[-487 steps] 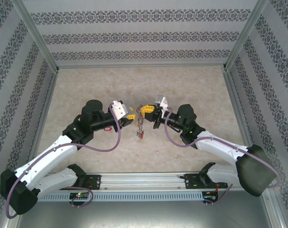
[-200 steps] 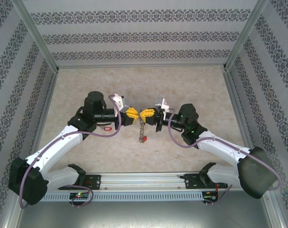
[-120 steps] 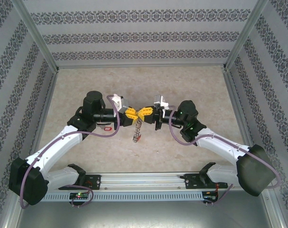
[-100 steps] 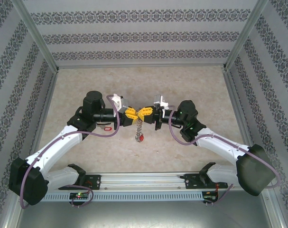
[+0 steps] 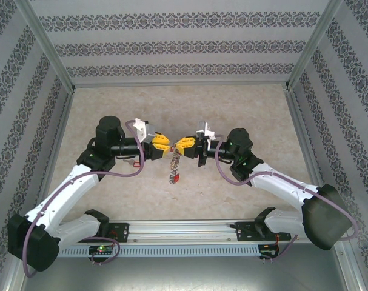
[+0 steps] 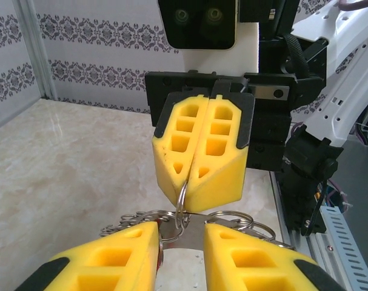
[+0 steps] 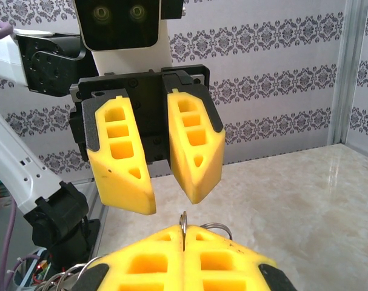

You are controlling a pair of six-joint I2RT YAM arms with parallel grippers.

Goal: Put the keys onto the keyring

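"Why hold the keyring (image 5: 174,165) up in the air, off the worktop (image 5: 250,109)?"

"So it hangs free, I'd say. The right hand (image 6: 194,193) is clenched on one loop at the top. The rest dangles below, with the red tag (image 5: 177,178) lowest. That leaves the ring facing the other arm for threading."

"And the left hand (image 7: 168,197)?"

"Released, with its pads a little apart, nose to nose with the right one. What looks like a metal ring (image 6: 185,235) lies in the gap between them. I can't tell whether it touches either pad."
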